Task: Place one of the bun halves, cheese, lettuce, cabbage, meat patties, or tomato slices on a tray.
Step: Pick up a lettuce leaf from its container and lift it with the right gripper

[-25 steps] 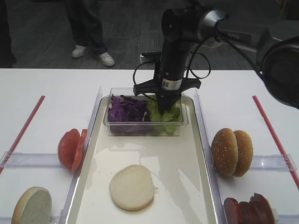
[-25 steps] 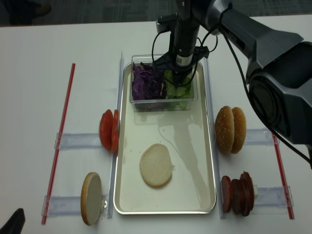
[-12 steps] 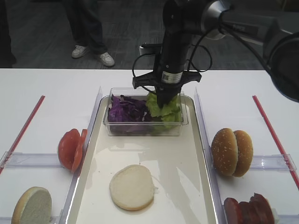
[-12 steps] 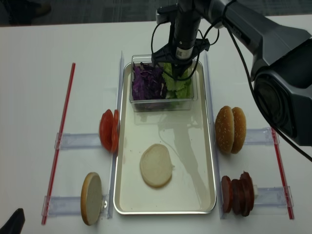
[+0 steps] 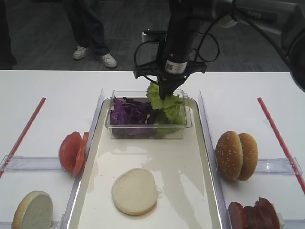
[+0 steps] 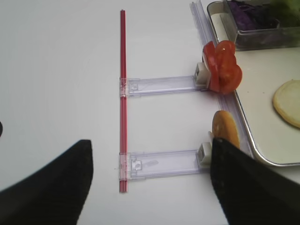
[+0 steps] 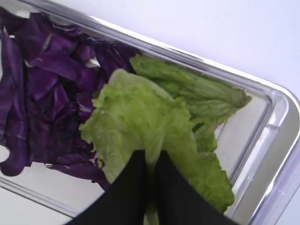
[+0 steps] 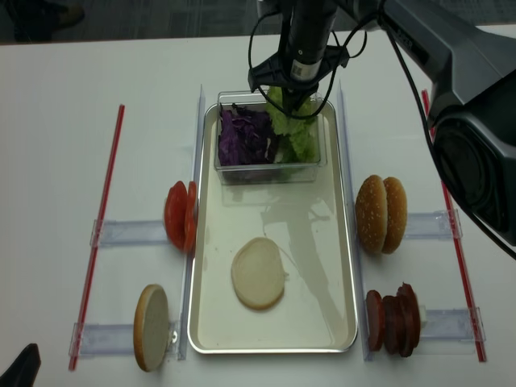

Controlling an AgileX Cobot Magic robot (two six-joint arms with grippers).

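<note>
My right gripper (image 5: 165,94) (image 7: 151,161) (image 8: 293,103) is shut on a ruffled light-green lettuce leaf (image 5: 158,97) (image 7: 136,122) (image 8: 282,113). It holds the leaf above the clear tub (image 5: 143,131), over the green leaves still lying in it. Purple shredded cabbage (image 5: 129,112) (image 7: 42,89) (image 8: 246,137) fills the tub's left half. The tub stands at the far end of the cream tray (image 5: 190,191) (image 8: 322,266). A pale bun half (image 5: 135,191) (image 8: 258,272) lies face-up on the tray's near part. My left gripper (image 6: 150,178) hangs open over the table left of the tray.
Tomato slices (image 5: 72,151) (image 6: 222,72) and a bun half (image 5: 32,210) (image 6: 225,133) stand on clear holders left of the tray. Sesame buns (image 5: 237,155) and meat patties (image 5: 252,214) stand to its right. Red strips (image 5: 24,131) (image 5: 279,133) flank both sides.
My right gripper has risen out of the tub, and the lettuce leaf has come up with it. Everything else is as before.
</note>
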